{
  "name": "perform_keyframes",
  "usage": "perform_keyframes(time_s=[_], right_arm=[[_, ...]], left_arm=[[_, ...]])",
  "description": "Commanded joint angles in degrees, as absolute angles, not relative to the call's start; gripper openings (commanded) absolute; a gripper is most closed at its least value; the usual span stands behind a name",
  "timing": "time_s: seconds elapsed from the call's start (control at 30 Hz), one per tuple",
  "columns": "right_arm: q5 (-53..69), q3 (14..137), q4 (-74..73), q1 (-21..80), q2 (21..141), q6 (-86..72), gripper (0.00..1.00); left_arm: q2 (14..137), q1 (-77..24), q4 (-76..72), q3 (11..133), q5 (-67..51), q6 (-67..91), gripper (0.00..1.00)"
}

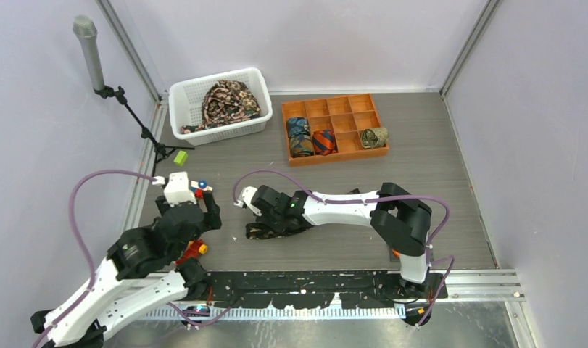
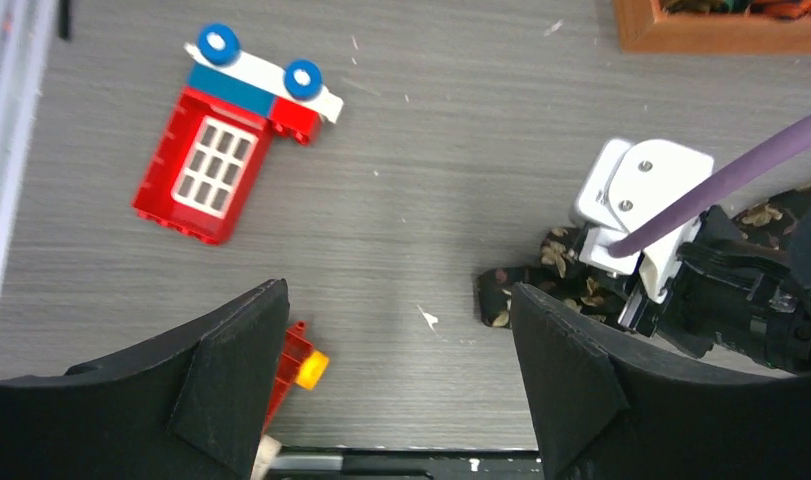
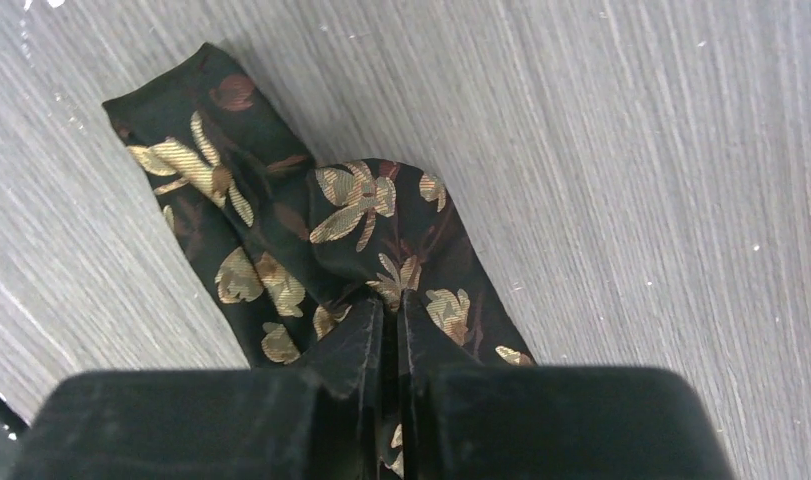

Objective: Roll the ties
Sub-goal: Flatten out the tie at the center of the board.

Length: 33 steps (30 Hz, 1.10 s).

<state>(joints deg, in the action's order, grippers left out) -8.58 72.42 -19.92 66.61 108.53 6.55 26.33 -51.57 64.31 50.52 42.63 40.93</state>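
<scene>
A black tie with a tan floral print lies bunched and folded on the table just in front of the arm bases; it also shows in the top view and the left wrist view. My right gripper is shut on a fold of this tie, pinching the fabric low over the table. My left gripper is open and empty, hovering left of the tie. More floral ties are piled in a white basket. An orange tray holds rolled ties: blue, orange-red, olive.
Toy bricks lie by my left gripper: a red window brick, a blue and white wheeled piece, a red and orange brick. A green block and a microphone stand are at the left. Walls enclose the table.
</scene>
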Motion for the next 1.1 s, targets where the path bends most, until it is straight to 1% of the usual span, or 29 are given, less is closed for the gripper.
perform_keyframes(time_s=[0.0, 0.03, 0.07, 0.23, 0.33, 0.6, 0.77, 0.9, 1.03, 1.07], right_arm=[[-13.8, 71.6, -16.3, 66.3, 105.6, 3.8, 0.04], [-14.8, 71.2, -16.1, 66.3, 104.6, 3.4, 0.01], [-15.9, 70.8, -16.1, 66.1, 103.6, 3.1, 0.01], [-22.6, 68.3, -15.9, 64.8, 96.8, 0.8, 0.0], [-26.0, 66.4, -15.2, 64.2, 92.2, 0.1, 0.01], [-30.0, 60.6, -12.9, 62.6, 78.5, -1.8, 0.0], [-33.4, 58.0, -14.7, 60.7, 70.3, -2.4, 0.0], [-34.6, 55.1, -14.8, 58.5, 65.0, -2.8, 0.0], [-34.5, 53.4, -15.5, 56.6, 62.0, -3.5, 0.0], [-34.6, 53.3, -15.7, 56.2, 61.6, -3.6, 0.0]], left_arm=[[33.1, -51.3, 59.6, 45.5, 37.2, 50.3, 0.83], [34.6, -51.3, 57.6, 43.7, 36.0, 51.3, 0.83], [35.6, -51.3, 55.7, 42.1, 35.1, 52.3, 0.83], [39.8, -51.3, 44.9, 36.4, 32.4, 54.8, 0.82], [42.9, -50.7, 41.3, 34.8, 31.7, 55.8, 0.81], [51.0, -45.6, 24.0, 28.5, 24.0, 55.9, 0.78], [56.2, -41.7, 15.6, 25.7, 17.2, 55.3, 0.71], [58.6, -41.6, 9.2, 23.5, 14.5, 55.8, 0.62], [61.1, -41.6, 6.3, 22.4, 12.9, 56.0, 0.55], [61.6, -41.6, 5.6, 22.1, 12.5, 56.0, 0.51]])
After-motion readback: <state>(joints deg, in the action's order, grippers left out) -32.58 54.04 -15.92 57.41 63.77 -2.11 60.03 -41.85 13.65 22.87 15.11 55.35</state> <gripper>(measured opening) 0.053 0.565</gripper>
